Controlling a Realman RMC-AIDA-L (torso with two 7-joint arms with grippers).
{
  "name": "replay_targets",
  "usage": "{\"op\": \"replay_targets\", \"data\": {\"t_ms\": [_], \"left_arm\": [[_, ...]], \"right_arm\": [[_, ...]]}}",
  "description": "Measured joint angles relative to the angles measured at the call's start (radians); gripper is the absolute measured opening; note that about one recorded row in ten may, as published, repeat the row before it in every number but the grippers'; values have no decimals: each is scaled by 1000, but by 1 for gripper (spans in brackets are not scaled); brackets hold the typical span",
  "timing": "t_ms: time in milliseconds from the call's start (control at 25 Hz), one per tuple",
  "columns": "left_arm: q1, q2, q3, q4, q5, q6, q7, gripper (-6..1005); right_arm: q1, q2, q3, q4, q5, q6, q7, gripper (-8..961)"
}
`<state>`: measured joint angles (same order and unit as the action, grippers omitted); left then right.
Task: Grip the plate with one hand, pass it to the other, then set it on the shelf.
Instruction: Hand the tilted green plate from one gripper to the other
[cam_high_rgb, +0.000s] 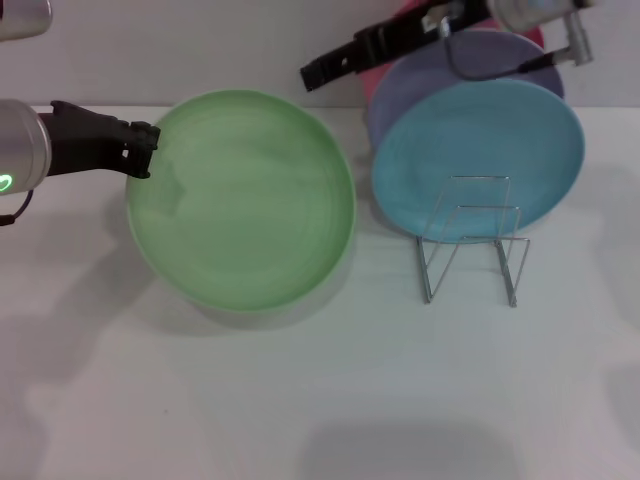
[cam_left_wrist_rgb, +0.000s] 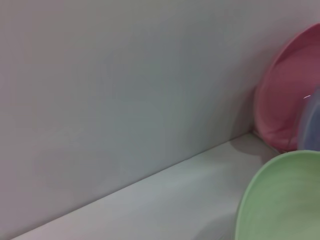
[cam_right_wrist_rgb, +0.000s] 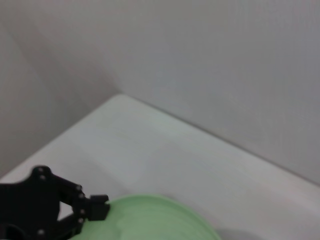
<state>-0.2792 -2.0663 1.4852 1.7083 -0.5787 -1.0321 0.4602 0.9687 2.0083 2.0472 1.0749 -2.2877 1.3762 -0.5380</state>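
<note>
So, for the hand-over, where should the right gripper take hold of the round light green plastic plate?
Probably at the bare rim opposite the left gripper, which pinches the round light green plastic plate at its left edge. The plate is shallow, held above the table, its face open to the head camera. The right gripper hangs behind it, so the far right rim is nearest.

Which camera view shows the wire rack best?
The head view. There the wire rack stands whole on the table, in front of the blue plate that leans behind it. Neither wrist view shows much of the rack; they show mostly wall, table and part of the green plate.
</note>
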Motion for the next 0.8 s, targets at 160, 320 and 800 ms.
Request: {"op": "replay_targets", "data": {"t_ms": [160, 320, 800], "left_arm": [[0, 0, 8, 5, -1, 0, 0, 43], [0, 0, 9, 5, -1, 0, 0, 43], [2, 0, 14, 7, -1, 0, 0, 45]], "right_arm": [[29, 9, -45, -57, -47, -77, 3, 816], [46, 16, -85, -105, -52, -134, 6, 817], [63, 31, -151, -179, -42, -238, -8, 802]]}}
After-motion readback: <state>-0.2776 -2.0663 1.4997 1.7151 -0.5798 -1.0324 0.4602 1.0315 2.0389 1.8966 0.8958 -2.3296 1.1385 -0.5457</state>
